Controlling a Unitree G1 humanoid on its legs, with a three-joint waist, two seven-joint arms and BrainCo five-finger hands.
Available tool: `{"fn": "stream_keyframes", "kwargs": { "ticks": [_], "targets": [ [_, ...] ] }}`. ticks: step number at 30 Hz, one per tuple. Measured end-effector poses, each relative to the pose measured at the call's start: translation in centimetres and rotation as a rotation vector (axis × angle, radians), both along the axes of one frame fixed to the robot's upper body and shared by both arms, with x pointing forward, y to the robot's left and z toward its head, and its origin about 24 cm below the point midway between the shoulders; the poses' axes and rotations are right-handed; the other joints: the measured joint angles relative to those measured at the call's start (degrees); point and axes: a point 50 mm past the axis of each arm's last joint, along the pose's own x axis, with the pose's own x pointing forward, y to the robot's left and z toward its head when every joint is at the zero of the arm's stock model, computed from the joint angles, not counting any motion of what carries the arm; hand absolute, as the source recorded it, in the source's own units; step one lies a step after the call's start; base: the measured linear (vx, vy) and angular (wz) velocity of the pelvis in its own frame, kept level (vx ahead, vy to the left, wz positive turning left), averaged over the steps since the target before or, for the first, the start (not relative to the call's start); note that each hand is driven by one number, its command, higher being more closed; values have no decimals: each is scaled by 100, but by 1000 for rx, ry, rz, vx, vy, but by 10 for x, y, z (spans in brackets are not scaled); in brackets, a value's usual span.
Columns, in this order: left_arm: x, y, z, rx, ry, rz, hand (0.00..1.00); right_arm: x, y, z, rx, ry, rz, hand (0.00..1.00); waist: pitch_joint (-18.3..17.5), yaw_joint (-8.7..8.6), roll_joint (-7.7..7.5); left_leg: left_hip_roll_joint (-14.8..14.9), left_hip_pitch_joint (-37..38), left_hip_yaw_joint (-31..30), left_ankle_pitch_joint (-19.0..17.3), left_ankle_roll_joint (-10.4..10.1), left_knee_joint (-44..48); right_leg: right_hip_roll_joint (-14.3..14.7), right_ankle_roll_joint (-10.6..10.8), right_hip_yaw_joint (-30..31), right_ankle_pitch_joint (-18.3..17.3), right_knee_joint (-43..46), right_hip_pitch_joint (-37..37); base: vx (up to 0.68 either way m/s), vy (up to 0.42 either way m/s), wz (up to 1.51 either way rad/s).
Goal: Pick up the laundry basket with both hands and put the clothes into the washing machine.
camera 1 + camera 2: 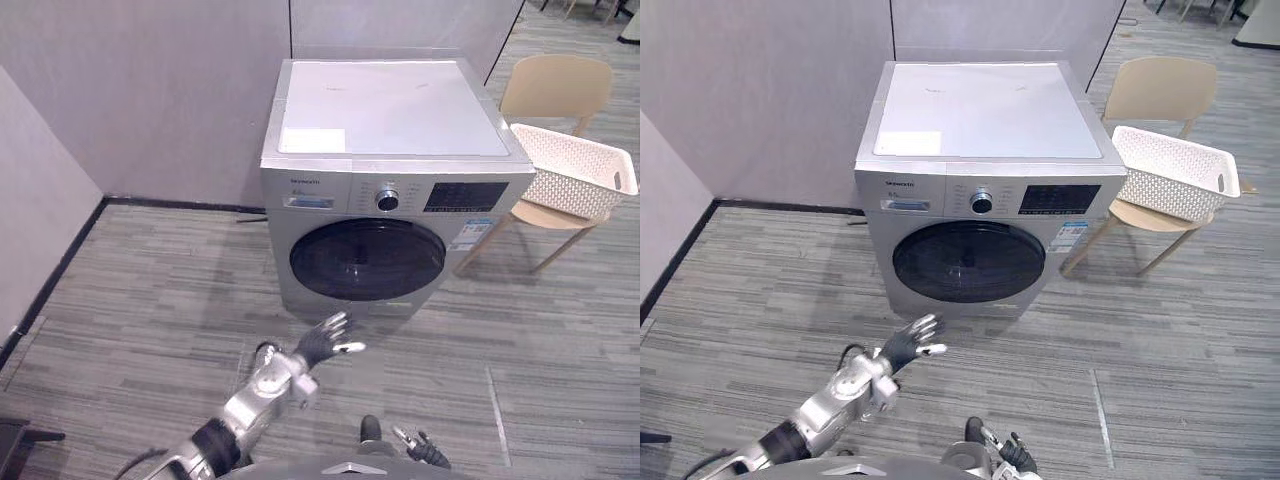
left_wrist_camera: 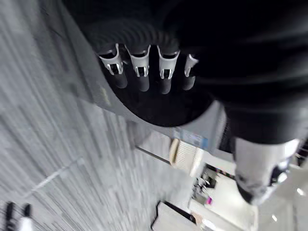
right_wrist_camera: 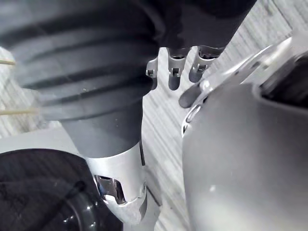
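My left hand [image 1: 320, 344] is up in the air in front of the washing machine [image 1: 390, 140]. It is low down, just below the round dark door [image 1: 367, 260], and it does not touch it. My left fingers [image 2: 141, 72] are spread out and loose. They hold nothing.

My right hand [image 1: 422, 447] hangs low and close to my body, over the grey floor [image 1: 150, 290]. Its fingers [image 3: 174, 77] are loose too and point down at the floor. They hold nothing.

The washing machine is silver with a flat white top. It stands against the grey wall [image 1: 150, 90]. Its round door is shut.

The laundry basket [image 1: 570, 170] is white with lots of little holes. It sits on a light wooden chair [image 1: 556, 85], just to the right of the washing machine. The basket is tipped a bit on the seat. It is well apart from both my hands. I cannot tell what is inside it from here.
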Motion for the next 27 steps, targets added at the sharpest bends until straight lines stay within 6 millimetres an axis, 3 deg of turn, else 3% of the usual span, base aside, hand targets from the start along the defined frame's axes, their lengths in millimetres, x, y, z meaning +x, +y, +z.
{"fn": "stream_keyframes", "kwargs": {
  "ticks": [4, 6, 10, 12, 13, 15, 16, 17, 18, 19, 20, 21, 23, 25, 26, 27],
  "targets": [
    [-27, 49, -44, 185, 184, 117, 0, -7, 2, -3, 16, 40, -4, 0, -71, 98, -106, -1, 11, -60, -1, -2, 0, -7, 6, -127, -40, -2, 96, -1, -4, 17],
    [-49, 88, -68, 326, 315, 229, 0, -5, 2, -3, 19, 39, -5, 0, -70, 198, -113, -3, 69, -81, -4, -5, 0, -6, 9, -142, -51, 0, 170, -3, -1, 2],
    [-89, 140, -87, 470, 509, 485, 0, 0, 1, -4, 7, 47, 26, 0, -56, 214, -95, 57, 206, -184, -67, -52, 36, 47, -55, -255, -168, 4, 401, -16, -15, 14],
    [-108, 165, -89, 497, 577, 659, 0, 1, 1, -4, 9, 45, 24, 0, -38, 281, -107, 206, 169, -193, -228, -100, 248, 144, -93, -258, -282, 92, 419, -4, -62, -2],
    [-126, 180, -89, 500, 632, 803, 0, 6, 1, -3, 7, 31, 30, 0, 85, 408, -22, 499, -102, -218, -628, -121, 996, 309, -184, -258, -457, 254, 447, -7, -119, -14],
    [-152, 195, -89, 475, 704, 985, 0, 7, -6, -2, -14, 34, 44, 0, 185, 584, 104, 1002, -311, -266, -990, -105, 1923, 627, -398, -280, -824, 749, 461, 6, -148, 1],
    [-162, 204, -87, 436, 736, 1103, 0, 5, -6, -2, -22, 45, 62, 0, 254, 571, -15, 1165, -750, -255, -923, 523, 2959, 572, -378, -442, -1093, 1040, 486, -17, -140, 55],
    [-168, 207, -87, 410, 749, 1157, 0, -1, -6, -4, -26, 71, 73, 0, 268, 635, -103, 1213, -1028, -148, -660, 957, 3495, 528, -410, -581, -1175, 1049, 585, -40, -125, 73],
    [-169, 204, -88, 389, 758, 1177, 0, -3, -9, -4, -30, 83, 73, 0, 289, 702, -126, 1222, -1135, -94, -468, 1152, 3688, 501, -410, -642, -1188, 1021, 658, -23, -149, 54],
    [-174, 196, -90, 351, 786, 1205, 0, -4, -10, -4, -36, 88, 78, 0, 314, 778, -105, 1246, -1241, -6, -238, 1137, 3825, 484, -411, -736, -1190, 920, 768, 67, -129, 69],
    [-184, 178, -95, 285, 841, 1238, 0, 2, -19, -1, -73, 82, 109, 0, 406, 859, 20, 1245, -1483, 165, -371, 941, 4210, 471, -430, -881, -1181, 753, 977, 90, -80, 80],
    [-191, 166, -98, 246, 875, 1260, 0, 10, -24, 1, -86, 66, 117, 0, 448, 889, 90, 1102, -1577, 291, -722, 707, 4398, 457, -435, -937, -1178, 673, 1061, 80, -30, 76],
    [-200, 146, -101, 212, 932, 1240, 0, 35, -30, 7, -102, 14, 126, 0, 481, 1009, 322, 568, -1614, 500, -892, 562, 3752, 419, -423, -948, -1179, 587, 1005, 37, 55, 32],
    [-211, 138, -102, 211, 974, 1231, 0, 63, -27, 14, -107, -53, 148, 0, 456, 1216, 484, 307, -1579, 956, -772, 691, 2664, 510, -387, -926, -1168, 562, 810, 73, 79, -7],
    [-215, 139, -102, 212, 987, 1241, 0, 78, -18, 17, -90, -91, 154, 0, 439, 1307, 493, 202, -1510, 1041, -770, 1085, 2127, 604, -354, -926, -1177, 533, 749, 153, 75, 5],
    [-211, 144, -101, 219, 971, 1246, 0, 88, -5, 18, -62, -117, 161, 0, 428, 1350, 327, 38, -1449, 1054, -773, 1074, 2001, 521, -305, -875, -1214, 492, 754, 175, 69, 16]
  ]
}}
